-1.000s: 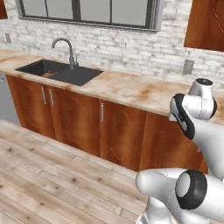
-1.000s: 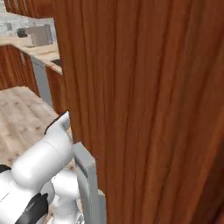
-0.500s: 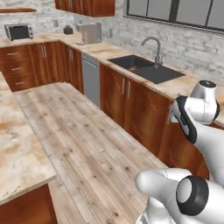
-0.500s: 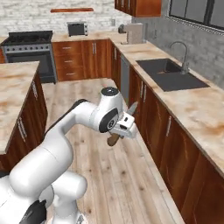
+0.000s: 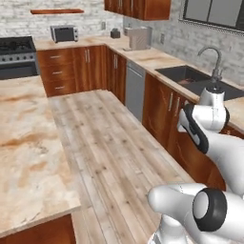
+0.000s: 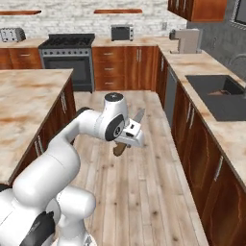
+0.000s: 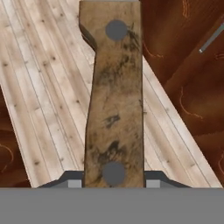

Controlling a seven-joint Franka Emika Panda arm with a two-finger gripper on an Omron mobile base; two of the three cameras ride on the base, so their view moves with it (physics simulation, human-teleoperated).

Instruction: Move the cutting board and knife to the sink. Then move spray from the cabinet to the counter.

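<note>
Your gripper (image 6: pixel 129 140) is clamped on the knife (image 6: pixel 129 136), carrying it in the air above the wooden floor (image 6: pixel 144 192) in the aisle between the island counter (image 6: pixel 29 101) and the run of low cabinets (image 6: pixel 192 144). In the right base view the grey blade angles up past the hand and the brown handle end hangs below it. In the hand view the handle (image 7: pixel 114 96) is a worn, mottled brown wooden slab with two grey rivets, running straight away from the fingers.

Watch the grip: the hold looks to sit near one rivet end, so a sharp swing could let the knife pivot or slip onto the floor. The blade also sticks out beyond the hand, so it could clip the cabinet fronts or counter edge near the sink (image 6: pixel 216 96).

The sink lies well apart, ahead on the right; something brown lies inside the basin, likely the cutting board (image 6: pixel 221 92).
</note>
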